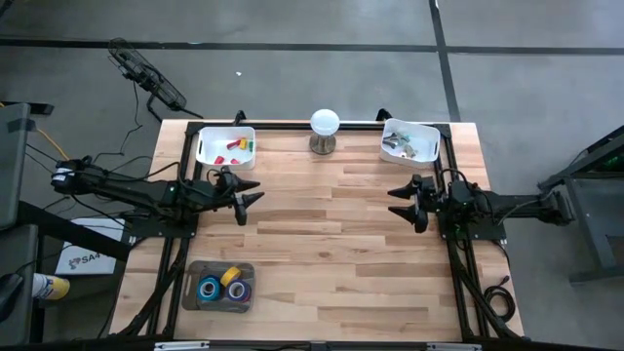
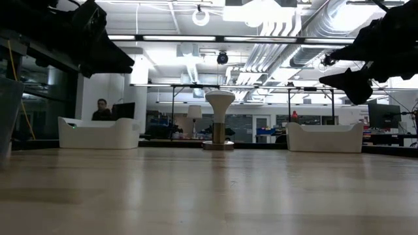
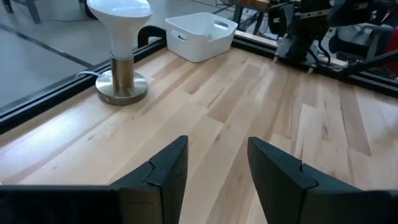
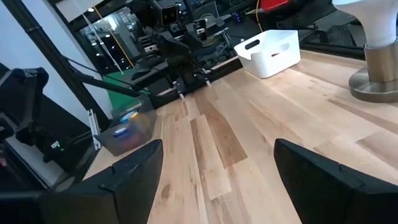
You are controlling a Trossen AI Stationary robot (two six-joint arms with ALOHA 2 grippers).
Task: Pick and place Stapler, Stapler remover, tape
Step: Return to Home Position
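- The tape (image 1: 222, 285) lay as a few small rolls, blue, yellow and purple, close together in a shallow grey tray (image 1: 192, 267).
- The tray sat on the counter (image 1: 322, 253) near its front edge, on the left arm's side.
- The left white bin (image 1: 209, 137) stood at the far left corner of the counter. It held small red, yellow and green things (image 1: 239, 146). They were too small to tell which was a stapler.
- The right white bin (image 1: 433, 134) stood at the far right corner. It held a few small grey and pale things (image 1: 405, 146), also too small to name.
- A lamp (image 1: 325, 123) with a round white top and a metal foot stood between the two bins, at the far edge.
- The left end effector (image 1: 257, 189) hung over the left side of the counter, just in front of the left white bin and well away from the tape. It pointed towards the middle. Its two fingers were apart, and nothing was between them.
- The right end effector (image 1: 391, 200) hung over the right side and pointed back at the left one. Its fingers were wide apart and held nothing.
- In the low view both arms were up off the counter.
- The wood between the two end effectors was bare.
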